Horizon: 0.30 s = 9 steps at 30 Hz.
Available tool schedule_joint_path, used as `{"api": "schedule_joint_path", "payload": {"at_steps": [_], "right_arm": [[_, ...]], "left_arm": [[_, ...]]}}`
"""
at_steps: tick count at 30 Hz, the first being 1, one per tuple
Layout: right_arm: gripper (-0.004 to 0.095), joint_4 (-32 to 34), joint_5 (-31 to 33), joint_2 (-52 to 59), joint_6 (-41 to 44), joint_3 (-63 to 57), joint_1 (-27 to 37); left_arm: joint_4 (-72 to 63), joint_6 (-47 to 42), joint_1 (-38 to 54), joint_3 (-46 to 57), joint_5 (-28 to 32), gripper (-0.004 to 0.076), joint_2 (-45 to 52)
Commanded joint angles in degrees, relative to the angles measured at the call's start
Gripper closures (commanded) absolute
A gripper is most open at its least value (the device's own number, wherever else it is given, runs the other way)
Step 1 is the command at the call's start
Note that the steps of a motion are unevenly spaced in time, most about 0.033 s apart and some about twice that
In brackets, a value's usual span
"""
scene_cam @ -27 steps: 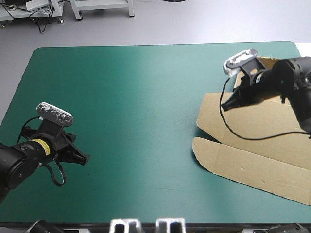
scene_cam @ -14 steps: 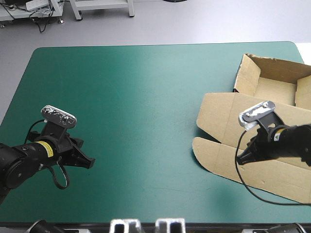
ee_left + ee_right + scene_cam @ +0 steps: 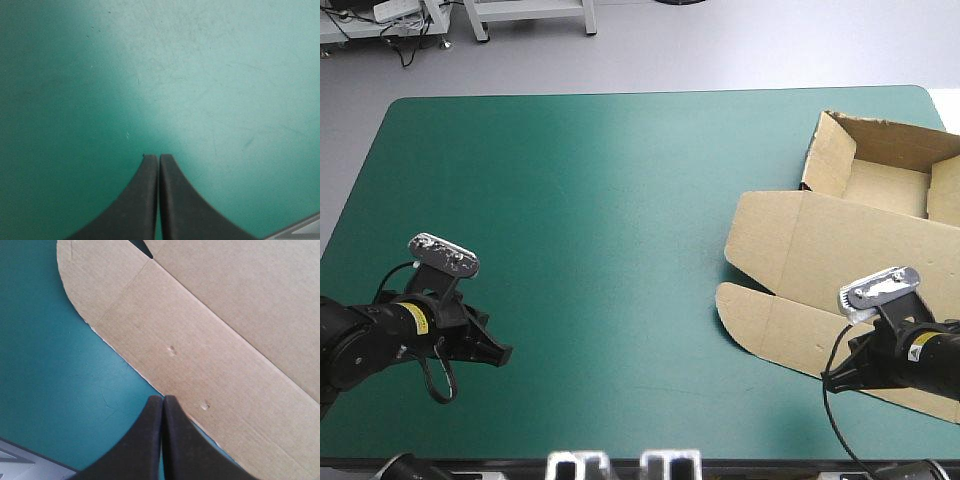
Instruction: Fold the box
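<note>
High view shows 1 table with a teal-green cover [image 3: 600, 200], 1 brown box [image 3: 820, 240] and 2 grippers. The box sits on the right part of the table as an open tray [image 3: 885, 185] at the far right corner, its walls raised. Its 1 lid [image 3: 800, 235] lies flat on the cover toward the near edge. The lid ends in 1 narrow flap [image 3: 790, 335] with a rounded corner.

The right gripper [image 3: 827, 378] hangs at the flap's near edge, and its arm hides the flap's near right part. In the right wrist view its 2 black fingers [image 3: 163, 399] are pressed together into 1 point with nothing between them. The tip lies just over the line where the board [image 3: 210, 340] meets the cover. 2 small dents [image 3: 171, 350] mark the flap ahead of it.

The left gripper [image 3: 500, 352] is over the near left part of the table, well apart from the box, with a wide stretch of cover between them. In the left wrist view its 2 fingers [image 3: 159, 157] also meet at the middle, gripping nothing, above bare cover.
</note>
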<state>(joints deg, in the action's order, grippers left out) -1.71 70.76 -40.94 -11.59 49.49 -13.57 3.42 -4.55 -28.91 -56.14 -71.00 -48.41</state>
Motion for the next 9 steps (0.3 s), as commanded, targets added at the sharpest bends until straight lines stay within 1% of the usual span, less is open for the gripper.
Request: {"api": "schedule_joint_path", "payload": {"at_steps": [1,6,9], "right_arm": [[0.0926,0.6,1.1,0.1,-0.1,1.0,0.2],[0.0926,0.6,1.1,0.1,-0.3,1.0,0.2],[0.0926,-0.2,1.1,0.1,-0.3,1.0,0.2]], "left_arm": [[-2.3,-0.7,-0.4,-1.5,1.0,0.0730,0.2],[-4.9,-0.9,-0.4,-1.5,0.9,0.0730,0.2],[-5.0,-0.9,-0.4,-1.5,-0.3,0.0731,0.2]]}}
